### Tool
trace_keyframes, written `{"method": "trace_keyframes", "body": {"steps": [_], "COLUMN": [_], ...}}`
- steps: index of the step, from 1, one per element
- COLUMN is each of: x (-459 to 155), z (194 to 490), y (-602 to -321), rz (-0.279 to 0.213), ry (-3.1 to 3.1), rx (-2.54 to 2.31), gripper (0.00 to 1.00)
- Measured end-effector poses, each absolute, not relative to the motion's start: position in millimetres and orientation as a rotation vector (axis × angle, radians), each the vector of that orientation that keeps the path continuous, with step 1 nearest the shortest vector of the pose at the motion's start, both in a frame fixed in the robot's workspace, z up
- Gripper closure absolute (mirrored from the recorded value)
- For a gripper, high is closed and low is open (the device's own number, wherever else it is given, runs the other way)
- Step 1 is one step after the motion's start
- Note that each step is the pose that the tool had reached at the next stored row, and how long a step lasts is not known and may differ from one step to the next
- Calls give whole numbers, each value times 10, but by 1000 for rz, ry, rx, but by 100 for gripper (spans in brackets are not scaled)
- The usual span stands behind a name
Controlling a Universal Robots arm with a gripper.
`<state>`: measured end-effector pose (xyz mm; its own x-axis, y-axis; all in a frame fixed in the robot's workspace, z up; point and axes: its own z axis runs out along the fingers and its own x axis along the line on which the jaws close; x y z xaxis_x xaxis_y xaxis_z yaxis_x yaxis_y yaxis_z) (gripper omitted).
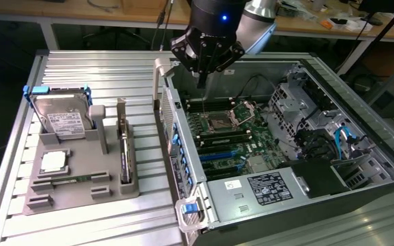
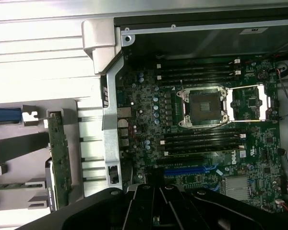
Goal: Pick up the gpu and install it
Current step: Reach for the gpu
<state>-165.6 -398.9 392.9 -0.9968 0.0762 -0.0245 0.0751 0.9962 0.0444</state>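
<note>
The gpu (image 1: 123, 154) stands on its edge in a slot of the grey holder (image 1: 80, 197), towards the exterior view's left of the open computer case. In the wrist view the gpu (image 2: 60, 158) shows edge-on as a thin green board. My gripper (image 1: 202, 84) hangs over the far end of the case, above the motherboard (image 1: 228, 136), well apart from the gpu. Its dark fingers (image 2: 145, 208) are shut together with nothing between them.
The holder also carries a silver hard drive with blue rails (image 1: 60, 118), a processor (image 1: 53, 161) and a memory stick (image 1: 70, 179). Inside the case lie an open processor socket (image 2: 204, 106), blue expansion slots (image 2: 185, 170), a power supply (image 1: 269, 187) and drive cages (image 1: 296, 97). The case wall (image 1: 173, 128) stands between holder and motherboard.
</note>
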Motion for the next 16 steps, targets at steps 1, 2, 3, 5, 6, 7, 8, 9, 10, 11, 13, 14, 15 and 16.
{"method": "trace_keyframes", "body": {"steps": [1, 2, 3, 5, 6, 7, 8, 9, 10, 11, 13, 14, 15, 16], "x": [-1658, -1663, -1667, -1676, -1680, -1685, -1690, -1695, -1700, -1705, -1714, -1719, -1724, -1729], "z": [3929, 3929, 3929, 3929, 3929, 3929, 3929, 3929, 3929, 3929, 3929, 3929, 3929, 3930], "y": [-3989, -3989, -3989, -3989, -3989, -3989, -3989, -3989, -3989, -3989, -3989, -3989, -3989, -3989], "rz": [68, 68, 68, 68, 68, 68, 68, 68, 68, 68, 68, 68, 68, 68], "ry": [3112, 3113, 3113, 3112, 3112, 3112, 3112, 3112, 3113, 3112, 3112, 3112, 3112, 3113], "rx": [118, 118, 118, 118, 118, 118, 118, 118, 118, 118, 118, 118, 118, 118], "gripper": [89, 89, 89, 89, 89, 89, 89, 89, 89, 89, 89, 89, 89, 89]}}
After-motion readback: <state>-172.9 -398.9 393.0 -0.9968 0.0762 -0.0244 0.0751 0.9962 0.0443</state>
